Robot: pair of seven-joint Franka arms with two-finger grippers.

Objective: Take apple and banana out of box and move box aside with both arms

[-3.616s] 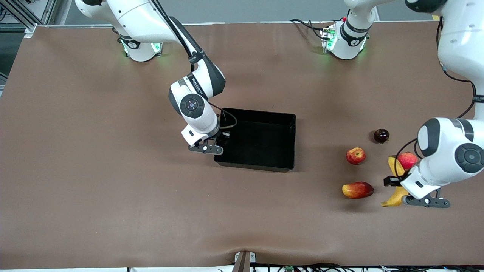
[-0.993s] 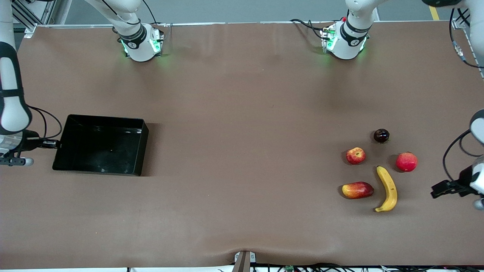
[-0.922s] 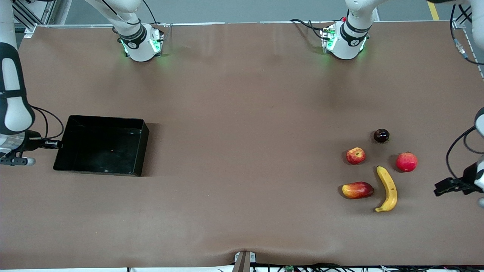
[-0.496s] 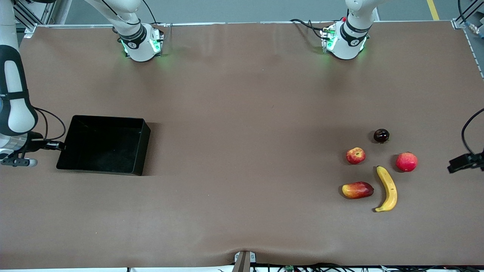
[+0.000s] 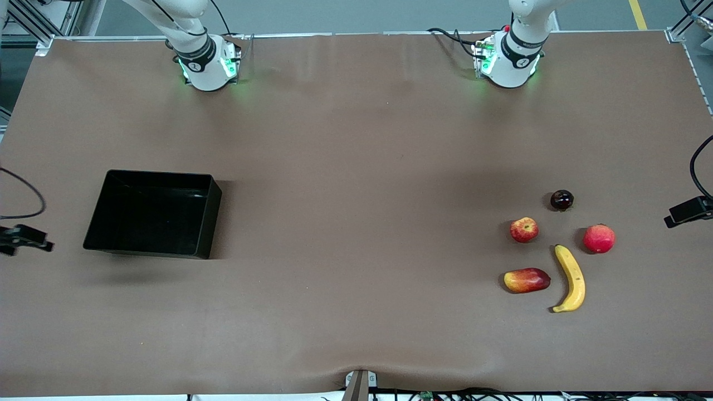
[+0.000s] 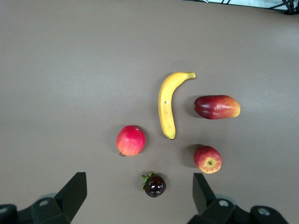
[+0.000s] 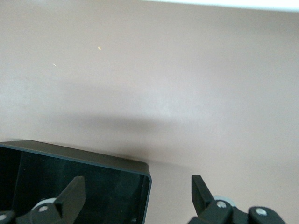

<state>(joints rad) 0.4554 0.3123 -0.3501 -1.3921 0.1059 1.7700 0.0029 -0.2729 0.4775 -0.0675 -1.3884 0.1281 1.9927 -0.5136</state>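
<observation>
The black tray (image 5: pixel 150 214) sits on the table toward the right arm's end; one corner of its rim (image 7: pixel 93 155) shows in the right wrist view. My right gripper (image 5: pixel 25 238) is open and empty, over the table edge beside the tray, and in its wrist view (image 7: pixel 136 193) it is above that corner. The banana (image 5: pixel 571 277) and the small streaked apple (image 5: pixel 524 229) lie toward the left arm's end. My left gripper (image 5: pixel 689 210) is open and empty, over the table edge beside the fruits. Its wrist view (image 6: pixel 138 196) shows the banana (image 6: pixel 167 105) and the apple (image 6: pixel 208 159) below.
An oblong red-and-yellow fruit (image 5: pixel 526 280) lies beside the banana. A pinkish-red round fruit (image 5: pixel 599 238) and a small dark fruit with green leaves (image 5: pixel 561 199) lie close by. The arm bases (image 5: pixel 205 61) stand along the table edge farthest from the front camera.
My right gripper has let go of the tray's wall and drawn off toward the table's end. My left gripper has drifted off toward the table's edge. The tray has moved far toward the right arm's end, and the banana has shifted a little; the other fruits have stayed put.
</observation>
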